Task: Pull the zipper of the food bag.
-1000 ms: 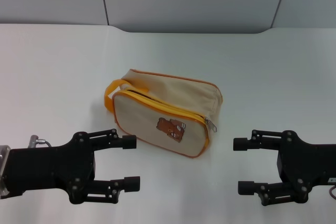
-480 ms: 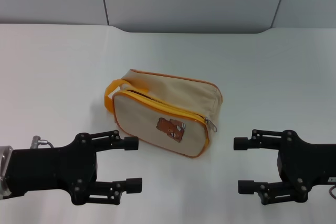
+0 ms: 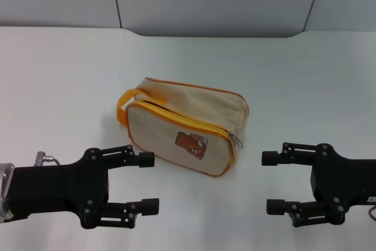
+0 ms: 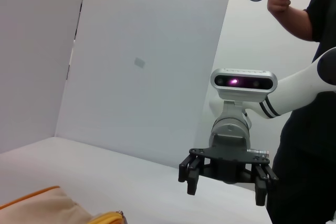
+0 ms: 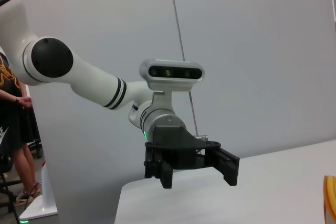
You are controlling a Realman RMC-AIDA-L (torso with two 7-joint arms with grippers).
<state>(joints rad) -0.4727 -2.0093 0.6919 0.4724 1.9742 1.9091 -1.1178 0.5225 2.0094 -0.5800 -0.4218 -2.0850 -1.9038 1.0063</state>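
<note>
Your left gripper (image 3: pixel 149 183) hangs low at the near left of the table, its two black fingers spread wide apart with nothing between them, tips pointing toward the centre; the upper fingertip sits just beside the lower left corner of the food bag (image 3: pixel 183 124) without touching it. Your right gripper (image 3: pixel 271 182) mirrors it at the near right, fingers likewise spread and empty, tips facing the bag's right end and standing clear of it. The left wrist view confirms the right gripper's fingers parted, and the right wrist view confirms the same for the left gripper. The bag lies between the two grippers on the white table (image 3: pixel 305 80), set at a slant with its orange loop handle (image 3: pixel 125 103) at the left end and its bear patch (image 3: pixel 192 142) on the panel facing you. The zipper (image 3: pixel 236 139) pull tab, small and silver, rests at the right end of the front panel on the orange-yellow tape, near the right gripper's side. A person in dark clothing (image 4: pixel 310 77) stands behind the right arm in the left wrist view
</note>
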